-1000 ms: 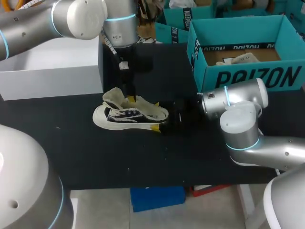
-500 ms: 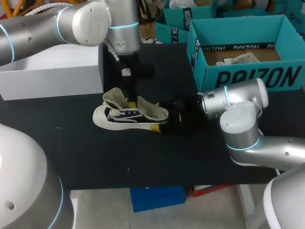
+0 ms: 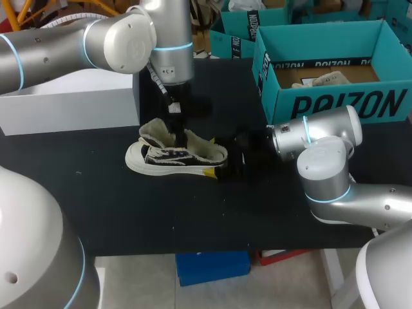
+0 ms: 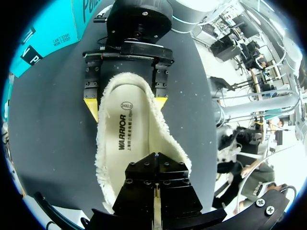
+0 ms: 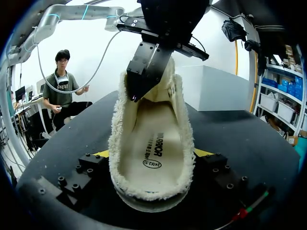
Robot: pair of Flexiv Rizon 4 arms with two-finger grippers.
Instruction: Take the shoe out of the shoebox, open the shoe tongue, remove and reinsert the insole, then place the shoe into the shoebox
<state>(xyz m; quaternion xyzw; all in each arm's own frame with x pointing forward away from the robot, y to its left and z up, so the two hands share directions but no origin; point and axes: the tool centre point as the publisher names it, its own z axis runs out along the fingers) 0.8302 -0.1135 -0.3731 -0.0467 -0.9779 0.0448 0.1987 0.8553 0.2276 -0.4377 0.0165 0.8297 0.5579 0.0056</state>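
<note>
Right end effector (image 5: pixel 152 154) clamping shoe (image 3: pixel 177 155) heel, left end effector (image 4: pixel 154 163) pinched narrow, tips hidden inside.

Head view: even overhead light, moderately bright, no hard shadows. Black table (image 3: pixel 193 212) swallows detail across mid frame; soft shadow under the shoe (image 3: pixel 174 156) & a darker patch just right of it. Mild glare on the left arm (image 3: pixel 122 42) shell, upper left; white box (image 3: pixel 71 100) at left nearly blown out. Left wrist view: heavy fisheye bend twd the edges, black rim all round; insole (image 4: pixel 136 143) evenly lit, centre crisp. Right wrist view: bright washed-out backgrnd in upper half, fleece at lower centre slightly soft, lower corners dim.
</note>
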